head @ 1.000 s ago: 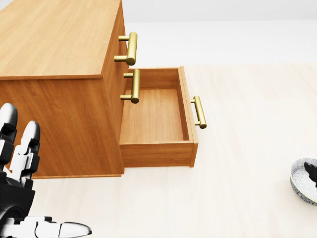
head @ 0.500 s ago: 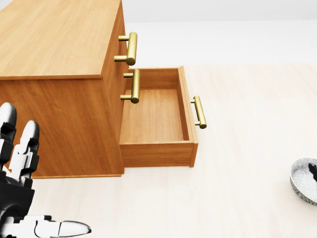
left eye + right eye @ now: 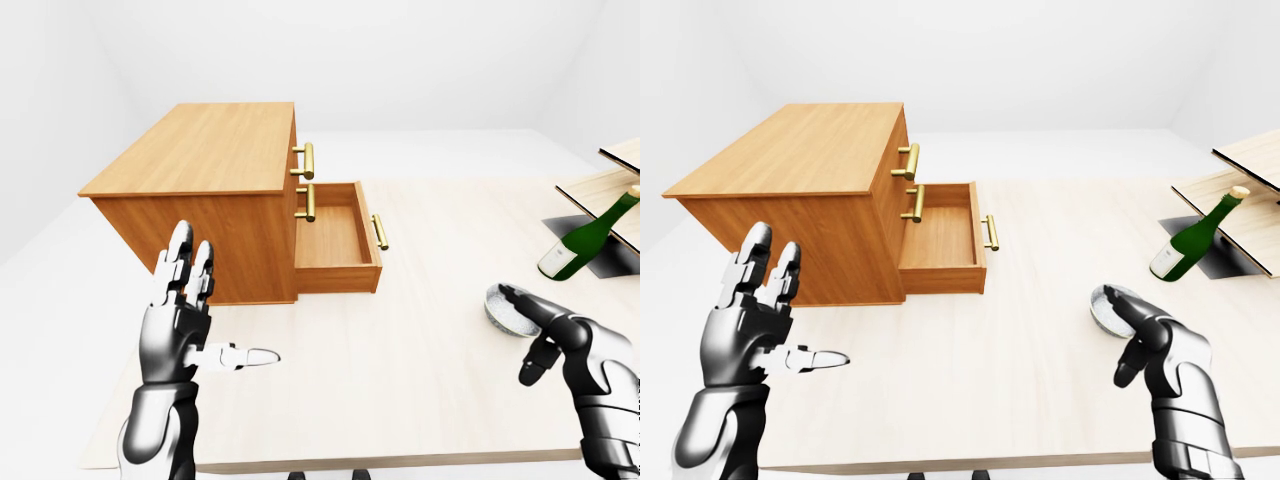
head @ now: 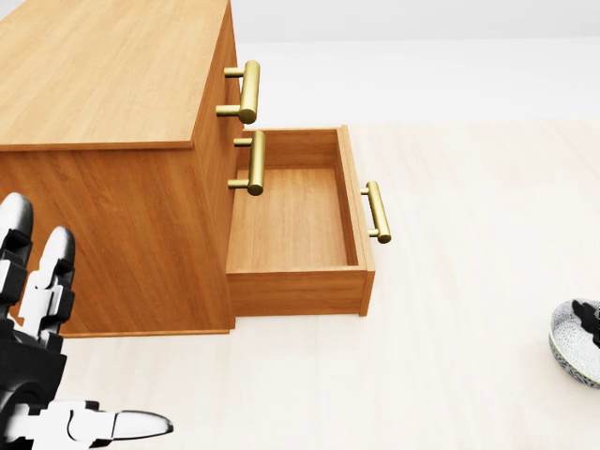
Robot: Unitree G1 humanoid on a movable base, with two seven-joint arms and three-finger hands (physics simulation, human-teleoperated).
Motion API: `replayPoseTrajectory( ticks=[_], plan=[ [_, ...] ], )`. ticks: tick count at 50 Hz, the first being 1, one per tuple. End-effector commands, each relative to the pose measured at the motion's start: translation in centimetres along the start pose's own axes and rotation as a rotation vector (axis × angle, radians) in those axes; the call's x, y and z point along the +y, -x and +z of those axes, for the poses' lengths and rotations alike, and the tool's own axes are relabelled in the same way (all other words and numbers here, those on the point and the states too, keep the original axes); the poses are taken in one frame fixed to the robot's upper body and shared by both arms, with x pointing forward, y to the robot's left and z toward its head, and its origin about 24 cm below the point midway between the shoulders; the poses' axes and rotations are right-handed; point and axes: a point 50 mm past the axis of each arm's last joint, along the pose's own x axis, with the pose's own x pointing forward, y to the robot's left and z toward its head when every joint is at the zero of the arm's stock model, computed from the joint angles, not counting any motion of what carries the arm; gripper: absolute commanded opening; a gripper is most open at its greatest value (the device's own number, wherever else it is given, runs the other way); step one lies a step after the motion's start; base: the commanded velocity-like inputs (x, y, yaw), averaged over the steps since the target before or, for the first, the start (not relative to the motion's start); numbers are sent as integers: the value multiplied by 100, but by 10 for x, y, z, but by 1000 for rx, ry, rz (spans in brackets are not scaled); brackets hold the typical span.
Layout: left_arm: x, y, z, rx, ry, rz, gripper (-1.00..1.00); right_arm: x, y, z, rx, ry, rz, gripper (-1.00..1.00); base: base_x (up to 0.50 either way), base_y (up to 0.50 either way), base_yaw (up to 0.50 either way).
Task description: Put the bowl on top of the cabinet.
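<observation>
The speckled grey bowl [image 3: 503,309] sits on the pale table at the right of the left-eye view. My right hand [image 3: 520,336] is open at it: the fingers [image 3: 528,305] lie over its rim and the thumb hangs apart below. The wooden cabinet [image 3: 205,160] stands at upper left with a bare flat top. Its bottom drawer [image 3: 335,240] is pulled out and holds nothing. My left hand [image 3: 215,305] is raised and open by the cabinet's side wall, holding nothing. In the head view only the bowl's left part [image 4: 570,345] shows.
A green wine bottle [image 3: 585,238] leans against a wooden rack [image 3: 622,188] at the far right. Brass handles [image 3: 308,160] stick out of the cabinet's drawer faces. The table's near edge [image 3: 350,465] runs along the bottom of the left-eye view.
In the head view my right fingertip has shifted slightly over the bowl, which stays in place. My left hand has hardly moved.
</observation>
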Motion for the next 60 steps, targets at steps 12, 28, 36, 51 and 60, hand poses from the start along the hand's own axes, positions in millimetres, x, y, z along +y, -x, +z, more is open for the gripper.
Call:
replayPoseTrajectory(
  ticks=[12,28,36,51,60],
  plan=[
    [-2,-5,-15,52,6,7,100,2,-15,0,-25,-95,26,100,0,0,0],
    [-2,-2,-28,113,16,8,100,30,-22,-2,-12,-120,75,100,0,0,0],
    [-1,-2,-26,106,17,9,100,42,-27,-3,-3,-136,102,100,0,0,0],
    [-2,-1,-27,110,15,5,100,59,-31,-7,13,-168,155,-100,0,0,0],
    [-2,-3,-30,118,16,7,100,61,-31,-5,3,-172,158,-100,0,0,0]
  ],
)
